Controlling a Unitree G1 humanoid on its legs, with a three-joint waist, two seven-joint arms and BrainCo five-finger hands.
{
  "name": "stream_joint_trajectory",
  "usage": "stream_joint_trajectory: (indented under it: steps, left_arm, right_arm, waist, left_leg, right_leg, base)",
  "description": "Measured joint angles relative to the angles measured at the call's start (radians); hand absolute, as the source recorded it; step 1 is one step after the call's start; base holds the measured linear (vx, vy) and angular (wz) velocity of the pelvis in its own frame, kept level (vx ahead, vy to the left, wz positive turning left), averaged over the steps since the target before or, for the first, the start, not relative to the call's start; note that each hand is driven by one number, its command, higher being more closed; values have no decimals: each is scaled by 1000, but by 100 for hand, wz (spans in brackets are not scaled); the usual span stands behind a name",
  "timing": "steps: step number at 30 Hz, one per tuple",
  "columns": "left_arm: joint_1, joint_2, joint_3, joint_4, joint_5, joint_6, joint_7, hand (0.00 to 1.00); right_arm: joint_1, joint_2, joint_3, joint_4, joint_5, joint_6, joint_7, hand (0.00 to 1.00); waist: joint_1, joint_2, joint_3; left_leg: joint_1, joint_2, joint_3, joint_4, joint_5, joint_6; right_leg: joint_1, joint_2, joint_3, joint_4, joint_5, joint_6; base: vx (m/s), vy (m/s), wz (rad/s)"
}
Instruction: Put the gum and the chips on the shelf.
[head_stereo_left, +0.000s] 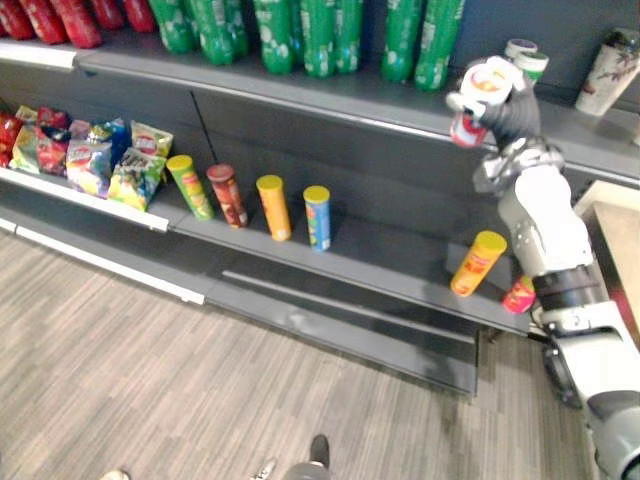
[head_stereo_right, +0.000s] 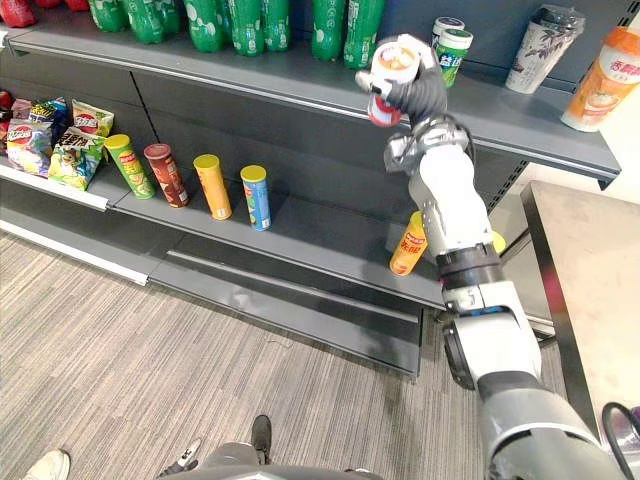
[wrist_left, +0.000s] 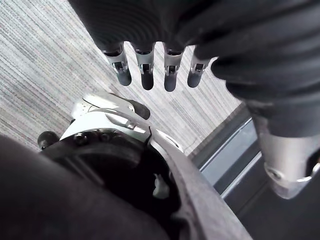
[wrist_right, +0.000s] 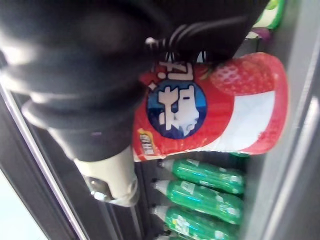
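Observation:
My right hand is raised to the upper shelf and shut on a red gum canister with a white lid, tilted just above the shelf's front edge. The right wrist view shows the canister close up, with its strawberry picture. Two green-and-white gum tubs stand on that shelf just behind it. Chips cans stand on the lower shelf: green, dark red, orange and blue. Another orange can and a pink one lean beside my right forearm. My left hand hangs over the floor, fingers straight.
Green bottles line the upper shelf at the left, and drink cups stand at its right end. Snack bags fill the lower left shelf. A grey table stands at the right. A light shoe shows on the floor.

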Motion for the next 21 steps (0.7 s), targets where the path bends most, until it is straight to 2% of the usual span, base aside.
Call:
stream_joint_trajectory:
  steps: [2,6,10,16,21]
  left_arm:
    - [0,0,0,0,0,0,0,0]
    - [0,-1,-1,-1,0,0,1,0]
    - [-3,0,-2,-2,-1,-1,1,0]
    - [-2,1,-3,-18,-2,0,9,0]
    - [-11,1,-3,-40,-8,-1,12,0]
  right_arm:
    - [-25,-6,1,0,6,5,-13,100]
    - [-59,-18,2,5,8,49,-42,100]
    - [-83,-37,19,85,8,75,-63,100]
    - [-130,-70,19,212,7,75,-90,100]
    - [-193,-127,20,314,6,50,-97,100]
  waist:
    - [1,0,0]
    - [6,0,0]
    - [20,-2,2]
    - [23,-5,28]
    - [33,-4,73]
  left_leg:
    - [2,0,0,0,0,0]
    - [13,2,-1,0,0,-1]
    - [17,6,-1,0,-1,2]
    - [-1,7,-25,0,6,0]
    - [-41,8,-33,0,21,1]
  right_leg:
    - [2,0,0,0,0,0]
    - [13,2,1,1,-1,-2]
    - [15,5,2,3,-2,-2]
    - [11,8,-24,3,-4,-3]
    - [-23,8,-42,16,-3,-4]
  base:
    - [0,0,0]
    - [0,0,0]
    - [-4,-1,-1]
    - [-14,-6,12]
    - [1,-2,13]
